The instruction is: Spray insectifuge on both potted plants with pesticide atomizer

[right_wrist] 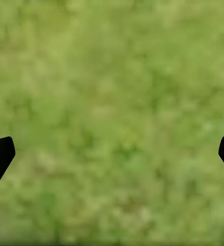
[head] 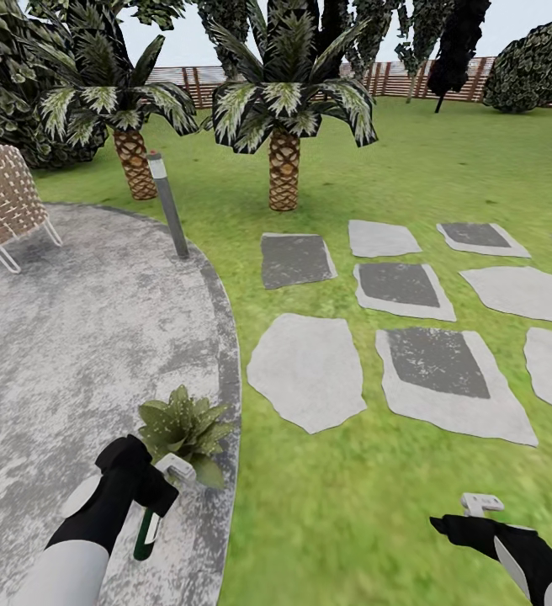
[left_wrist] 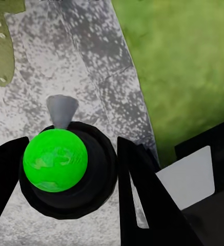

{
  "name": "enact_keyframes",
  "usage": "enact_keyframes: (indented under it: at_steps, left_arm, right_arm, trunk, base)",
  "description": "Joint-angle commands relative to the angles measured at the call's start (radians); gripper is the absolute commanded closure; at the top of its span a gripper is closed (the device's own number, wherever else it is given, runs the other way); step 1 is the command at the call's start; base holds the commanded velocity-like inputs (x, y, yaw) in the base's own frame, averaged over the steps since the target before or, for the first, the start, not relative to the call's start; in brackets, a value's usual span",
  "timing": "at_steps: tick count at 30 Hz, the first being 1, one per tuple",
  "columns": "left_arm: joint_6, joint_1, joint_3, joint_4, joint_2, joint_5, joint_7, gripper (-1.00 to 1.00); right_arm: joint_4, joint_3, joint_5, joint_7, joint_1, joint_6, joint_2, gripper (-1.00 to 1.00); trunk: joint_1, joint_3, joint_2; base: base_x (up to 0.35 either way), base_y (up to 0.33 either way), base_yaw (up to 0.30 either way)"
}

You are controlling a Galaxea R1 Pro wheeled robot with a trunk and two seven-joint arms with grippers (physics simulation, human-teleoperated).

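Here, pesticide atomizer point(left_wrist: 55, 160) clamped between left gripper point(left_wrist: 70, 169) fingers point(left_wrist: 142, 189)

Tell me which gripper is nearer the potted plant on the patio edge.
Left. The left gripper holds the pesticide atomizer right beside the potted plant. The right gripper hangs open over the lawn, well off to the plant's other side.

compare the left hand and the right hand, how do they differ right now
The left hand is shut on the pesticide atomizer; the right hand is open and holds nothing. The left hand is over the grey patio next to a potted plant; the right hand is over the lawn. Both have black fingers.
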Motion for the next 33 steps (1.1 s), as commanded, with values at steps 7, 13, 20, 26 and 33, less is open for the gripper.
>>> enact_keyframes:
  at_steps: [7,13,20,26,33]
  left_arm:
    - [0.006,-0.002,0.003,-0.001,-0.015,-0.009,-0.010,1.00]
    - [0.005,-0.002,0.002,0.000,-0.022,-0.011,-0.010,1.00]
    - [0.005,-0.002,0.004,0.000,-0.021,-0.012,-0.010,1.00]
    - [0.005,-0.002,0.003,0.002,-0.021,-0.013,-0.010,1.00]
    - [0.005,-0.002,0.002,0.002,-0.021,-0.013,-0.010,1.00]
  right_arm:
    - [-0.002,-0.008,0.004,0.006,0.000,0.007,0.001,-1.00]
    - [-0.002,-0.007,0.004,0.006,0.000,0.007,0.001,-1.00]
    - [-0.002,-0.007,0.004,0.006,0.000,0.007,0.000,-1.00]
    - [-0.002,-0.007,0.004,0.006,0.000,0.007,0.001,-1.00]
    - [-0.002,-0.007,0.004,0.006,0.000,0.007,0.000,-1.00]
  trunk:
    - [0.000,-0.001,0.000]
    - [0.000,-0.001,0.000]
    - [0.000,-0.002,0.000]
    - [0.000,-0.005,0.000]
    - [0.000,-0.006,0.000]
  base:
    - [0.000,0.000,0.000]
    - [0.138,-0.129,0.000]
    - [0.098,-0.093,0.089]
    - [0.003,-0.003,0.221]
    - [0.000,-0.051,0.059]
